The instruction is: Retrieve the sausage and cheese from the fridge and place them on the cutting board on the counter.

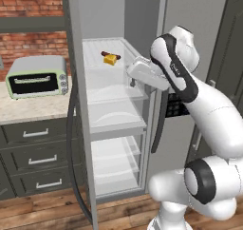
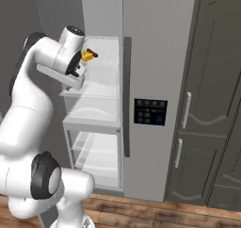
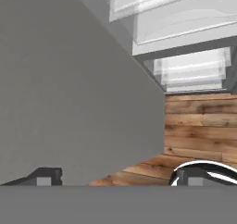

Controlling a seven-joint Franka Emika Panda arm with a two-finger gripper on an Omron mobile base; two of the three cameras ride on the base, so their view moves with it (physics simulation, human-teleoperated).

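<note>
1. The fridge (image 1: 118,124) stands with its left door swung wide open, and the arm is up in front of the open compartment.
2. The arm rises from its base on the wood floor (image 1: 42,210), bends at a big elbow, then reaches up and forward to upper-shelf height.
3. The wrist folds over at the top, so the hand hangs at the front edge of the shelves, angled downward.
4. In the hand view the gripper (image 3: 118,177) looks down along the grey door face towards the lower shelves and the floor.
5. Its two dark fingertips (image 3: 44,177) sit far apart at the bottom of that view: the pincer is spread wide, with nothing between the tips.
6. The cheese (image 1: 110,59), a small yellow wedge, lies on the top white shelf, towards the back.
7. The sausage (image 1: 110,54), dark red-brown, lies right against the cheese, just behind it; whether it rests on the wedge I cannot tell.
8. From the right base view the cheese (image 2: 87,56) and a bit of sausage (image 2: 93,53) peek out just past the wrist.
9. The hand is near the pair but apart from them, lower and nearer the front.
10. To the left, a toaster oven (image 1: 37,76) sits on the counter (image 1: 28,111), above grey drawers.
</note>
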